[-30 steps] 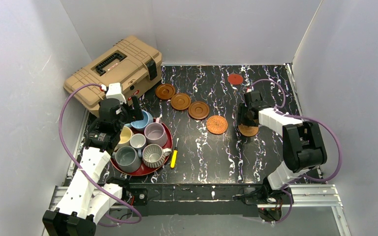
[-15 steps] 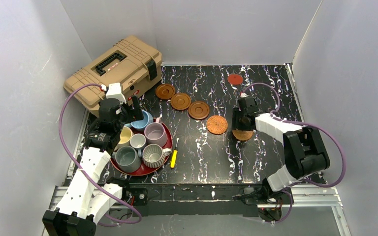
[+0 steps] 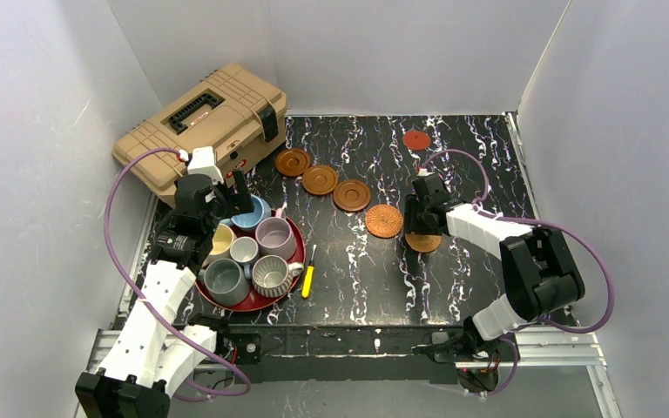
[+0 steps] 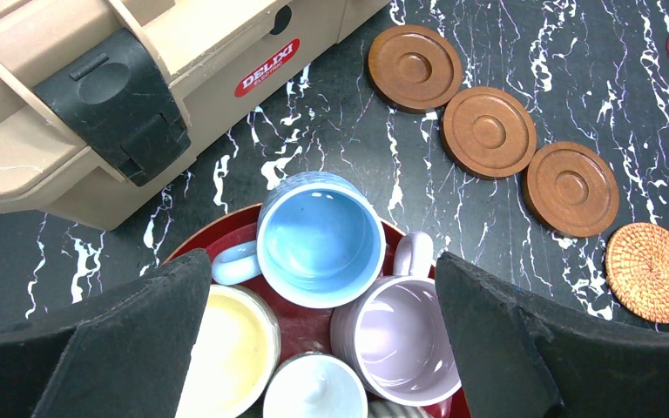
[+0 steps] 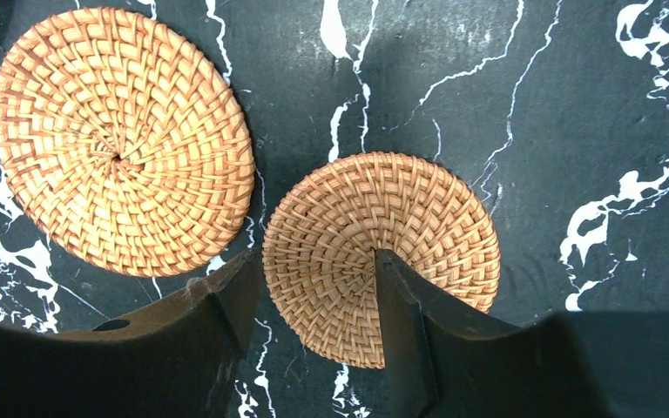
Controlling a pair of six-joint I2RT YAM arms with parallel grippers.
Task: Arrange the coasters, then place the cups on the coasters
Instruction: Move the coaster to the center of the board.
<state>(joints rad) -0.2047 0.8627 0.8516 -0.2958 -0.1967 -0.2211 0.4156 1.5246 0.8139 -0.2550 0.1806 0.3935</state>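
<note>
Right claw (image 5: 314,270) points down at a slant, pushing the smaller-looking woven coaster (image 5: 435,226).

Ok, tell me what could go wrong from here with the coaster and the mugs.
1. The right end effector pushes the woven coaster along the table, with one finger at its rim and one over the weave. It could slip, or slide onto the second woven coaster close beside it.
2. The left end effector hangs open over the light blue mug, which is packed against the mauve mug on the red tray. Closing fingers could knock its neighbours.
</note>
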